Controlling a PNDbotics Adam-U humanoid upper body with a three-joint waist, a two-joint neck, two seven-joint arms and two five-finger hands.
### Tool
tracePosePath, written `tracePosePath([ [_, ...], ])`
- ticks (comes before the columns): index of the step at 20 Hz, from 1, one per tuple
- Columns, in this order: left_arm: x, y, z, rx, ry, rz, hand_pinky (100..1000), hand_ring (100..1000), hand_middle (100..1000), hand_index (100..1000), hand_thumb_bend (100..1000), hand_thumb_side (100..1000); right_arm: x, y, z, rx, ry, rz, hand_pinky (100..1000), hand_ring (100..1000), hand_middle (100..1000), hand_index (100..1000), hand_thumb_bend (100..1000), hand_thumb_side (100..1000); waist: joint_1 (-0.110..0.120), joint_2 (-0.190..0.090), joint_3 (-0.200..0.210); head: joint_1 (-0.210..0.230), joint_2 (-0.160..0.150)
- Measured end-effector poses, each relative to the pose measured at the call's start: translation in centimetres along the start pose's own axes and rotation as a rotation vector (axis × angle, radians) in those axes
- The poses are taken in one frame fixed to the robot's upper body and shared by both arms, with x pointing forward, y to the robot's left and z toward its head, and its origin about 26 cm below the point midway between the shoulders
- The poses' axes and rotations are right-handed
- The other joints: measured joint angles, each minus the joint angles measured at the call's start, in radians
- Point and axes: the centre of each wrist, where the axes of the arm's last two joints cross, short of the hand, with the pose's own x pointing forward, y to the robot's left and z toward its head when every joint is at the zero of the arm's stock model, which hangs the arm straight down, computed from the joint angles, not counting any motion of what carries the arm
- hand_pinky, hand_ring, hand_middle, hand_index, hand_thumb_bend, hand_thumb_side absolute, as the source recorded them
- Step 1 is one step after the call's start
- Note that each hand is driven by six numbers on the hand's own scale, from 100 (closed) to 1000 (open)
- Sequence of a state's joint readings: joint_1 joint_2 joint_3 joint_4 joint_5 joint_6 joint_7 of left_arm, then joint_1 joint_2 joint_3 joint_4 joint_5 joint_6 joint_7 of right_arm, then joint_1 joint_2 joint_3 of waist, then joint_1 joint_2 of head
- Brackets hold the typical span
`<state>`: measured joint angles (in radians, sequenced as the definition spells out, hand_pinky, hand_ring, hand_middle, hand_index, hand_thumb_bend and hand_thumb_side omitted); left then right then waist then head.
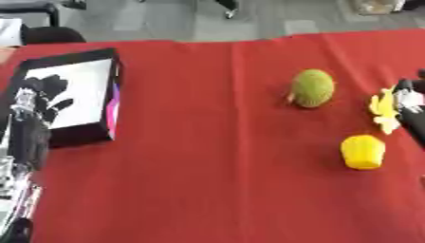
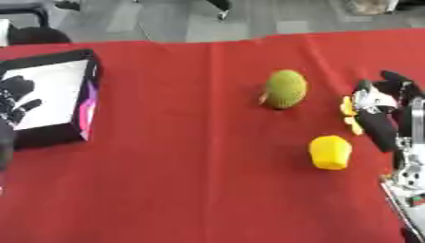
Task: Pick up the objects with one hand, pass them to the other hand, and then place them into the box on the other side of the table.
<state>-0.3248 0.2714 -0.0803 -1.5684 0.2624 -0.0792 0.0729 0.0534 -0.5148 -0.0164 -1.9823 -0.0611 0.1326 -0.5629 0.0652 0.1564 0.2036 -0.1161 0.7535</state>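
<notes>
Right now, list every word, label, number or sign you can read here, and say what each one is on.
None can be read.
Box: black rim, white inside, a pink and purple strip on its side wall; no lettering can be made out.
Green fruit, yellow object and the pale yellow piece at the right hand: no marks show.
Red cloth: plain.
Left hand: no markings.

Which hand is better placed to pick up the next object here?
The right hand. It is already at the pale yellow object on the table's right side, near the green fruit and yellow object. The left hand hovers over the box far left.
</notes>
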Motion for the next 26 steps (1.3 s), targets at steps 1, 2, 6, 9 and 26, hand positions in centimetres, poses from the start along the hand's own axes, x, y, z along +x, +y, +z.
tracePosePath([
  [1, 0.0, 0.0, 0.0, 0.000, 0.000, 0.000, 831, 903, 733, 800, 132, 838, 0.0, 0.0, 0.0, 0.000, 0.000, 0.000, 604, 818, 666, 796, 170, 403, 0.000, 0.000, 0.000, 0.000, 0.000],
  [2, 0.0, 0.0, 0.0, 0.000, 0.000, 0.000, 831, 904, 733, 800, 132, 838, 0.0, 0.0, 0.0, 0.000, 0.000, 0.000, 604, 818, 666, 796, 170, 403, 0.000, 0.000, 0.000, 0.000, 0.000],
  [6, 0.0, 0.0, 0.0, 0.000, 0.000, 0.000, 831, 903, 734, 800, 132, 838, 0.0, 0.0, 0.0, 0.000, 0.000, 0.000, 604, 818, 667, 796, 169, 403, 0.000, 0.000, 0.000, 0.000, 0.000],
  [9, 0.0, 0.0, 0.0, 0.000, 0.000, 0.000, 831, 904, 734, 800, 132, 839, 0.0, 0.0, 0.0, 0.000, 0.000, 0.000, 604, 820, 669, 797, 171, 403, 0.000, 0.000, 0.000, 0.000, 0.000],
  [26, 0.2, 0.4, 0.0, 0.009, -0.001, -0.014, 831, 904, 734, 800, 131, 840, -0.6, -2.5, 0.0, 0.153, -0.036, 0.136, 664, 873, 747, 847, 283, 432, -0.008, 0.001, -0.011, 0.011, 0.001],
])
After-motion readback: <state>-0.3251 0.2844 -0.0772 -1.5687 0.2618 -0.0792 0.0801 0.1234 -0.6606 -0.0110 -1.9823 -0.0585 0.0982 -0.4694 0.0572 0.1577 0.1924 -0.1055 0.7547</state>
